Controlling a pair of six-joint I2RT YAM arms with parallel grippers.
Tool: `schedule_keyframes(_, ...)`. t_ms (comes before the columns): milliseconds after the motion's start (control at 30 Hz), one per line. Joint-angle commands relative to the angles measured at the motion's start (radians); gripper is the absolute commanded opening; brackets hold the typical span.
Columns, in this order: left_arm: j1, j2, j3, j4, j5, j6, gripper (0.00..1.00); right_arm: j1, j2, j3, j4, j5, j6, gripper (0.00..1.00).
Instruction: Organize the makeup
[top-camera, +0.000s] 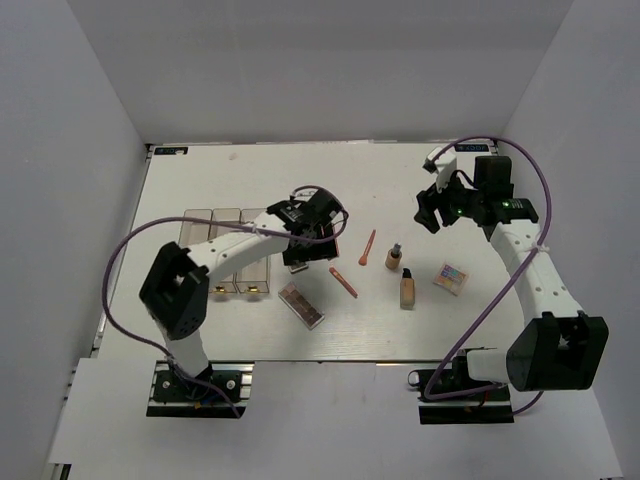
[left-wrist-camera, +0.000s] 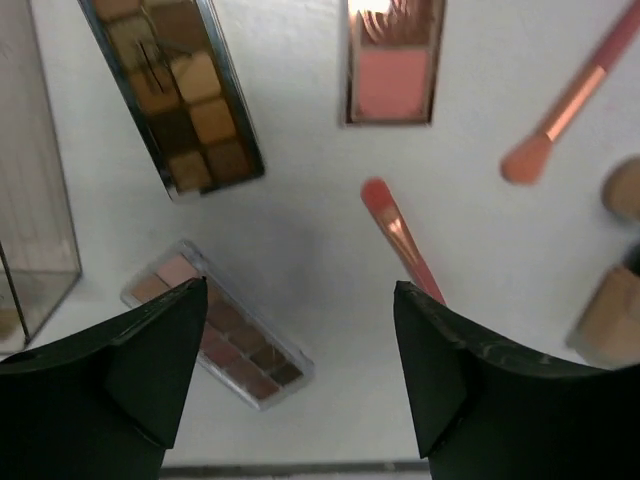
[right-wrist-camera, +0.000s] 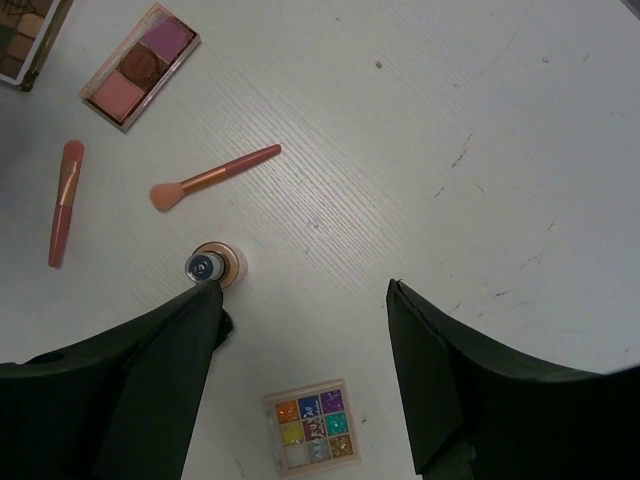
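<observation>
Left wrist view is showing the makeup lying loose on the white counter (left-wrist-camera: 300, 200). There is a long brown eyeshadow palette (left-wrist-camera: 180, 95), a pink blush compact (left-wrist-camera: 392, 60), a slim pink-and-brown palette (left-wrist-camera: 215, 335) partly hidden behind one finger, and a coral-pink brush stick (left-wrist-camera: 400, 235) lying in the gap between my fingers. A second coral-pink brush (left-wrist-camera: 570, 100) is resting further right, near a beige bottle (left-wrist-camera: 612, 318) at the frame's edge.

My left pincer (left-wrist-camera: 300, 290) is hovering above them, jaws spread wide and gripping nothing. The clear acrylic box (left-wrist-camera: 30, 200) is sitting at the far left.

My right pincer (right-wrist-camera: 300, 288) is likewise hanging open and empty. In its wrist view an upright dark-capped beige bottle (right-wrist-camera: 213, 265) is standing beside one fingertip, and a square multicoloured compact (right-wrist-camera: 312, 425) is lying low between the fingers.
</observation>
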Motion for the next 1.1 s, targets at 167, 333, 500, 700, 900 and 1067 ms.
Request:
schedule_keyframes(167, 0.019, 0.17, 0.13, -0.059, -0.256, -0.002, 0.92, 0.001, 0.018, -0.001, 0.045, 0.024, 0.047, 0.75)
schedule_keyframes(333, 0.05, 0.223, 0.14, -0.019, -0.263, 0.026, 0.95, -0.002, 0.013, -0.017, 0.053, 0.042, 0.047, 0.77)
schedule_keyframes(500, 0.088, 0.255, 0.165, 0.003, -0.256, 0.053, 0.96, -0.002, 0.015, -0.026, 0.057, 0.047, 0.047, 0.77)
schedule_keyframes(700, 0.14, 0.275, 0.119, 0.067, -0.211, 0.099, 0.97, -0.006, 0.019, -0.026, 0.06, 0.048, 0.051, 0.78)
schedule_keyframes(900, 0.169, 0.282, 0.073, 0.119, -0.165, 0.107, 0.96, -0.004, 0.021, -0.029, 0.062, 0.056, 0.051, 0.78)
schedule_keyframes(1067, 0.169, 0.278, 0.027, 0.167, -0.119, 0.101, 0.89, -0.007, 0.024, -0.029, 0.063, 0.059, 0.054, 0.78)
